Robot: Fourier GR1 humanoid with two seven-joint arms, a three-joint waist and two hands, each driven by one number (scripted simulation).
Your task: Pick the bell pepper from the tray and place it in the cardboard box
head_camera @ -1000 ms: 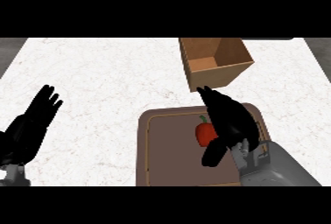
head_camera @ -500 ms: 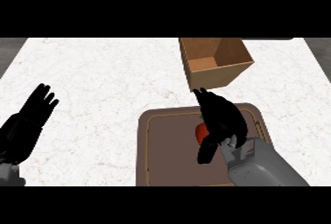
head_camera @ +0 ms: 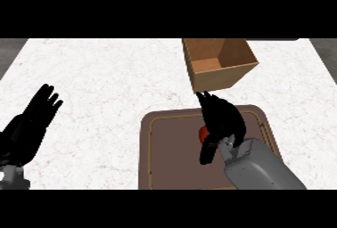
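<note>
Honestly, the bell pepper [head_camera: 204,132] sits on the tray [head_camera: 171,151], mostly hidden under the right hand [head_camera: 222,122], whose fingers curl over it. Probably light, smooth, slippery; wrap its body.

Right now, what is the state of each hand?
Left hand: open, resting at the counter's left edge, holding nothing.
Right hand: over the bell pepper on the tray; grip cannot be told.

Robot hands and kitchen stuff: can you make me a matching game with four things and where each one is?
Things:
1. bell pepper
2. cardboard box
3. left robot hand
4. tray

Places:
A. open at the left edge, fingers up
B. under the right robot hand
C. beyond the tray, open-topped
D. on the counter, holding the pepper

Pairs: 1-B, 2-C, 3-A, 4-D
</note>
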